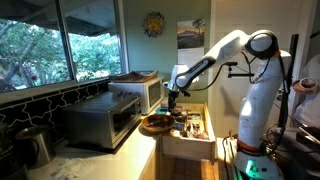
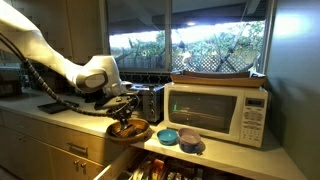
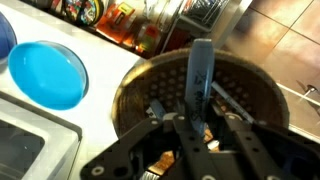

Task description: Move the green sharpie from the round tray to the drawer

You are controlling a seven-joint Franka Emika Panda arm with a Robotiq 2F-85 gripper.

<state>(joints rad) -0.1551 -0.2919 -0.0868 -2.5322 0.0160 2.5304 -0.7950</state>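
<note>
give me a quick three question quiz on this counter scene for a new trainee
1. True or false: the drawer stands open.
2. What colour is the bowl nearest the round tray?
3. The pincer is: A) over the round tray, B) inside the drawer, C) touching the bowl.
Key: 1 true; 2 blue; 3 A.
</note>
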